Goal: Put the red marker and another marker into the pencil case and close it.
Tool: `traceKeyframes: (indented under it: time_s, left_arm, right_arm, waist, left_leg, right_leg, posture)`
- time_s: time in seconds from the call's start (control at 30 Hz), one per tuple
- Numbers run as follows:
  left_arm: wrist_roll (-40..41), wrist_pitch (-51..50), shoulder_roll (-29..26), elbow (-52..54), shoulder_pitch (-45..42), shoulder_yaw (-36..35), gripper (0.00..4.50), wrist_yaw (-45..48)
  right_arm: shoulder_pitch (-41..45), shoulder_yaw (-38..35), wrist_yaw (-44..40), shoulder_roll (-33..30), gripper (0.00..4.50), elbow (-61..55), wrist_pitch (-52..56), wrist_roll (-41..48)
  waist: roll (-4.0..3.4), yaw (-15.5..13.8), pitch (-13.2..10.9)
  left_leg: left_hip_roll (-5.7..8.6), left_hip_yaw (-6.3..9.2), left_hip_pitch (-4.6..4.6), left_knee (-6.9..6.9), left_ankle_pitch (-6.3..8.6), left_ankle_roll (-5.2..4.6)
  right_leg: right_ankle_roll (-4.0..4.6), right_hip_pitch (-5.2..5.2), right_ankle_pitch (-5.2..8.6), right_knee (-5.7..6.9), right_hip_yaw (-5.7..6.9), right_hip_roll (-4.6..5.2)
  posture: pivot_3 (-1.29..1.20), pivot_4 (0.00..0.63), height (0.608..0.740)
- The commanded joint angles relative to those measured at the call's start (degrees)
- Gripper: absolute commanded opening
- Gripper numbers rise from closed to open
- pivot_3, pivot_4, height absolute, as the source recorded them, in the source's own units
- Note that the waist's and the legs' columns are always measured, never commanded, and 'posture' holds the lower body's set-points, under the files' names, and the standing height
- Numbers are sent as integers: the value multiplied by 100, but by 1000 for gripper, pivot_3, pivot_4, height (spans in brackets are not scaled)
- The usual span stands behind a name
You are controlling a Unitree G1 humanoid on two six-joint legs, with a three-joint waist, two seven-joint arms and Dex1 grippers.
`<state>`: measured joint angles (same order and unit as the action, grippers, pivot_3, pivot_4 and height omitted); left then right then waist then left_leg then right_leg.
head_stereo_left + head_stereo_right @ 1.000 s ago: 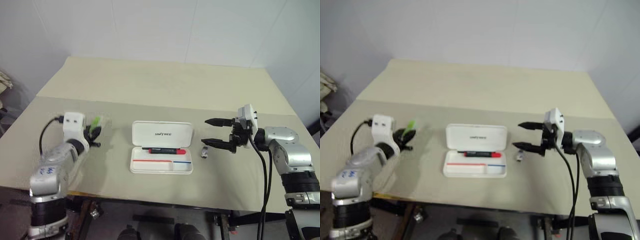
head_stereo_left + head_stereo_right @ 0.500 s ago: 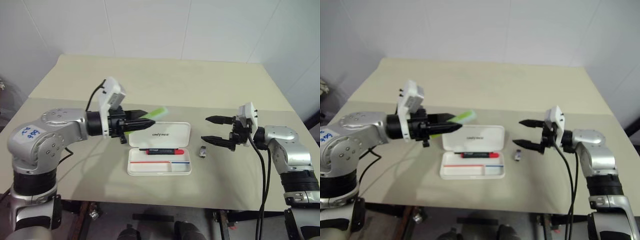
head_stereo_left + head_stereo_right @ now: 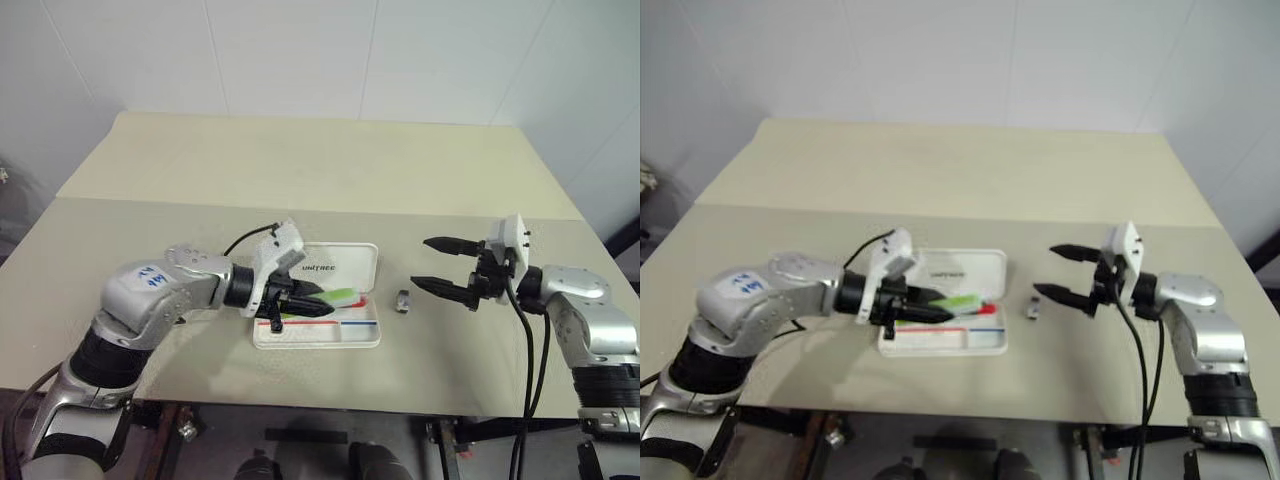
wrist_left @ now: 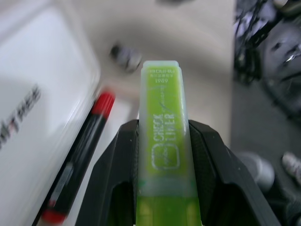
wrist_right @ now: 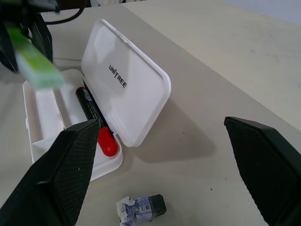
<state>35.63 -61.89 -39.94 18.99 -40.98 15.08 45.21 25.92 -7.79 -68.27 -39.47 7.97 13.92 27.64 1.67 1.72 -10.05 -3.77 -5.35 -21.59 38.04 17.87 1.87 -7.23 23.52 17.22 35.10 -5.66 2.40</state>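
The left end effector (image 3: 318, 305) is clamped on the lime-green marker (image 3: 337, 297), holding it just above the tray of the open white pencil case (image 3: 366, 333), which sits mid-counter (image 3: 180, 220). The red marker (image 5: 94, 118) lies in the tray below the raised lid. Right of the case, past a small eraser, the right end effector (image 3: 436, 263) hovers with its fingers spread wide, empty.

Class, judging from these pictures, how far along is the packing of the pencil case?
Done: the red marker lies in the open pencil case. In hand: the left gripper holds the green marker over the tray. Left: release it inside and shut the lid. The right gripper waits open.
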Motion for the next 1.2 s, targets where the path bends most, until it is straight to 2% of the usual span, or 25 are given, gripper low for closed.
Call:
traceKeyframes:
  time_s: [0.03,0.17,0.53,0.8,1.2]
  left_arm:
    - [-395,473,31,-93,-8,178,1105,88]
    - [-661,739,9,-23,187,308,1105,159]
    - [-982,929,-510,684,1023,221,1105,236]
    - [-1375,1214,-602,636,1125,249,1105,203]
    - [-1431,1325,-397,375,977,256,1105,463]
  right_arm:
    - [-147,-301,127,-131,4500,-394,63,157]
    - [-341,-391,256,-181,4500,-613,138,208]
    - [-635,-532,503,-233,4500,-987,318,304]
    - [-491,-453,505,-226,4500,-927,357,265]
    - [-514,-449,571,-185,4500,-1017,378,265]
  waist:
    - [-1,-6,-1]
    - [-2,-10,-1]
    - [-2,-6,-3]
    - [-1,-10,-4]
    - [-1,-13,-4]
  left_leg:
    - [0,-1,0,0,0,0]
    - [0,-3,-1,0,2,-5]
    - [0,-9,0,4,8,-15]
    - [1,-8,0,6,16,-34]
    - [0,-10,0,7,16,-34]
  right_leg:
    - [0,0,0,-2,0,0]
    - [0,0,0,-4,-2,0]
    - [0,2,0,1,-9,0]
    - [0,2,0,4,-9,0]
    - [0,3,0,5,-9,0]
  posture:
    - [0,150,740]
    - [0,150,740]
    - [0,150,740]
    - [0,150,740]
    - [0,150,740]
